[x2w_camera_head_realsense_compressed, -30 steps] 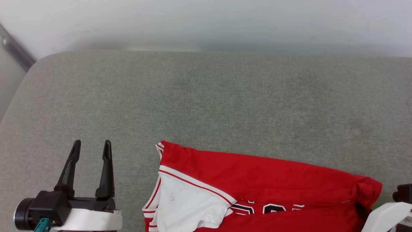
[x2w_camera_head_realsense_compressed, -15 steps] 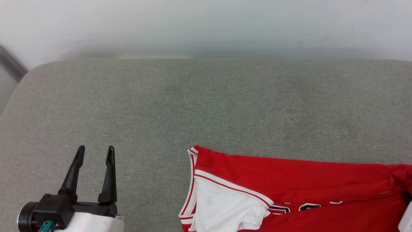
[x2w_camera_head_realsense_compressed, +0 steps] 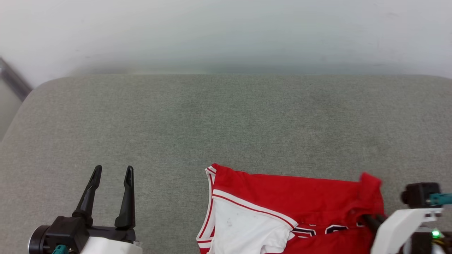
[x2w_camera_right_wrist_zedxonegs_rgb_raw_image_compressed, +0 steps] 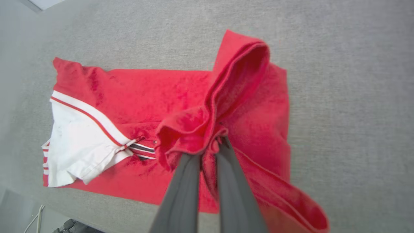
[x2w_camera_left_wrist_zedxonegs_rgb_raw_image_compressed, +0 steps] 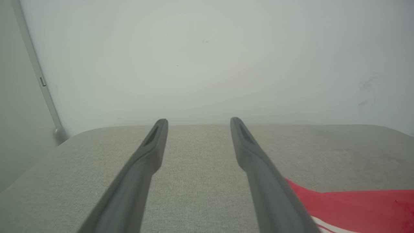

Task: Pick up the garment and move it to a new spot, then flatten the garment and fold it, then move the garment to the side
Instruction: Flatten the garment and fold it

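Observation:
The garment (x2w_camera_head_realsense_compressed: 282,192), a red jersey with a white sleeve (x2w_camera_head_realsense_compressed: 243,229) and striped trim, lies folded near the front edge of the grey cushion (x2w_camera_head_realsense_compressed: 226,116). My right gripper (x2w_camera_right_wrist_zedxonegs_rgb_raw_image_compressed: 208,145) is shut on a bunched red fold of the garment (x2w_camera_right_wrist_zedxonegs_rgb_raw_image_compressed: 181,94), lifting its right end over the rest. In the head view the right gripper (x2w_camera_head_realsense_compressed: 369,219) pinches the cloth at the lower right. My left gripper (x2w_camera_head_realsense_compressed: 112,171) stands open over bare cushion to the left of the garment, holding nothing. The left wrist view shows its spread fingers (x2w_camera_left_wrist_zedxonegs_rgb_raw_image_compressed: 152,152) and a red edge of the garment (x2w_camera_left_wrist_zedxonegs_rgb_raw_image_compressed: 355,207).
A pale wall (x2w_camera_head_realsense_compressed: 226,31) rises behind the cushion. A grey rail (x2w_camera_head_realsense_compressed: 12,79) runs down at the far left beyond the cushion's rounded corner. Floor and a cable (x2w_camera_right_wrist_zedxonegs_rgb_raw_image_compressed: 35,218) show past the cushion's front edge in the right wrist view.
The right gripper has carried the garment's right end leftward over the rest, shortening the visible cloth. The head camera has shifted. The left gripper stays open.

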Controlling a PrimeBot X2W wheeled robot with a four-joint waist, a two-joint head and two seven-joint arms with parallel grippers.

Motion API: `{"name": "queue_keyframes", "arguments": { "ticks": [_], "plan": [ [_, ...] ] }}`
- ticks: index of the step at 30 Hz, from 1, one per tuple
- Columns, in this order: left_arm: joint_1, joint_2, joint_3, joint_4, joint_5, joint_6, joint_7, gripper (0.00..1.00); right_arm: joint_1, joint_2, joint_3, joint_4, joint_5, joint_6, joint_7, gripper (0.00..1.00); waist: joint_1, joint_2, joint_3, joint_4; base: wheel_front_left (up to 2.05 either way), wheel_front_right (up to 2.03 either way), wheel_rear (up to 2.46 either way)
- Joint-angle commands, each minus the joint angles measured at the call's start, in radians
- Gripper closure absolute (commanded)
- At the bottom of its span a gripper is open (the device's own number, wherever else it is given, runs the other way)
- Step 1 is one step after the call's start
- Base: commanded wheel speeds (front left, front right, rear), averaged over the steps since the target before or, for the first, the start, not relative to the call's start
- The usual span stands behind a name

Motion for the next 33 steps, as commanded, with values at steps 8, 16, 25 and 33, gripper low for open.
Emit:
{"name": "queue_keyframes", "arguments": {
  "ticks": [8, 16, 25, 33],
  "plan": [
    [0.007, -0.013, 0.002, 0.006, -0.007, -0.001, -0.005, 0.00, -0.035, 0.100, 0.125, -0.053, 0.088, 0.000, 0.049, 1.00, -0.0001, 0.0000, -0.006, 0.033, 0.00, 0.00, 0.00],
    [-0.001, -0.008, -0.002, 0.009, -0.012, -0.001, -0.005, 0.00, -0.111, 0.105, 0.274, 0.055, 0.219, 0.000, -0.018, 1.00, -0.0001, 0.0000, -0.012, 0.069, 0.00, 0.00, 0.00],
    [-0.005, -0.003, -0.016, 0.015, -0.015, -0.001, -0.005, 0.00, -0.216, 0.105, 0.390, 0.255, 0.267, 0.000, -0.116, 1.00, -0.0001, 0.0000, -0.009, 0.110, 0.00, 0.00, 0.00],
    [-0.008, -0.001, -0.021, 0.021, -0.011, -0.001, -0.005, 0.00, -0.280, 0.106, 0.460, 0.391, 0.324, 0.000, -0.199, 0.42, -0.0001, 0.0000, -0.006, 0.132, 0.00, 0.00, 0.00]
  ]
}}
